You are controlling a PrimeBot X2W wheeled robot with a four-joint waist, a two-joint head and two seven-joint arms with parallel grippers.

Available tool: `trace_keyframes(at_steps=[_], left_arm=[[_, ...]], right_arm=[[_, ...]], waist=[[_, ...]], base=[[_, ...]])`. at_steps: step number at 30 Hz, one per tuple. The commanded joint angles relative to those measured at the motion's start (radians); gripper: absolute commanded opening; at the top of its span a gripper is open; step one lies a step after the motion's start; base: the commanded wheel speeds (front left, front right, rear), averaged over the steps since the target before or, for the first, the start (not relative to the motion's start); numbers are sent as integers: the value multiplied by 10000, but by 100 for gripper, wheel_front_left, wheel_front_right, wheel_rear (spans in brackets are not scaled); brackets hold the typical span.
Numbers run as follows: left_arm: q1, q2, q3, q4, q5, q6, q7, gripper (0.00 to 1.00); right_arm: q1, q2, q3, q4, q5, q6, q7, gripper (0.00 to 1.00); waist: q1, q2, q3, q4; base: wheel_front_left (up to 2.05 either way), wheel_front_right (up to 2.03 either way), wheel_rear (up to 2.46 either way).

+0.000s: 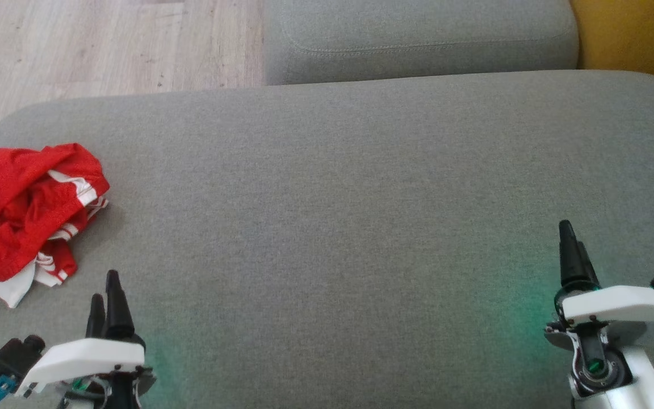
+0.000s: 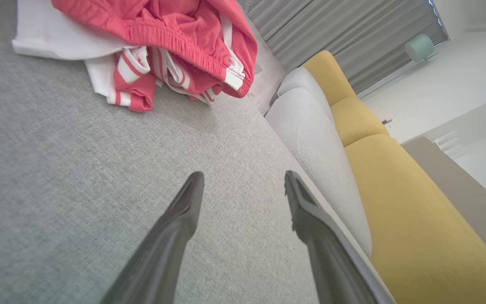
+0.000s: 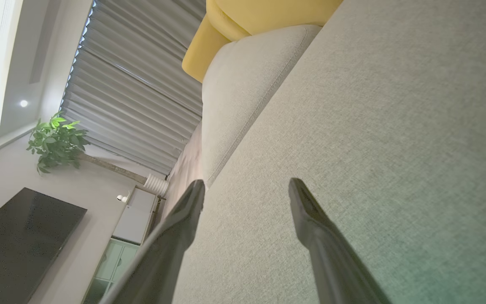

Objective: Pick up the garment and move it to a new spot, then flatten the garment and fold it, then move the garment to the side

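We see the garment (image 1: 26, 210), red with white stripes and some white fabric beneath, lying crumpled at nine o'clock in the head view. It rests on the left end of a wide grey seat (image 1: 332, 227), and part of it runs past the picture's edge. Our left claw (image 1: 104, 285) sits at seven o'clock, near the heap but apart from it. Its wrist camera shows both dark fingers spread wide with bare grey fabric between them and nothing held, and the garment lies ahead at eleven o'clock. Our right claw (image 1: 572, 234) is at four o'clock in the head view, well apart from the garment, toward the seat's other end. Its wrist camera likewise shows the fingers standing wide apart and empty over the grey fabric. Beyond the seat, at twelve o'clock, lies a second grey cushion (image 1: 418, 40), with pale wooden floor (image 1: 105, 45) at eleven o'clock and a yellow sofa (image 1: 633, 34) at one o'clock. The right wrist camera also takes in a grey curtain (image 3: 133, 84), a green plant (image 3: 55, 143) and a dark television (image 3: 19, 236).
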Motion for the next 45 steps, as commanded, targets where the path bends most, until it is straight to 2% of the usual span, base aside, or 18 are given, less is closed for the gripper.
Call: trace_keyframes(at_steps=[1,45], left_arm=[[-619,289,172,-190,467,-32,-179,100],[-1244,247,921,424,6520,27,-1441,100]], right_arm=[[-647,-186,170,-242,-465,-2,-186,100],[-2047,-472,1089,906,-6191,-4,-1453,100]], waist=[[0,0,35,-1],[0,0,94,94]], base=[[0,0,0],[0,0,0]])
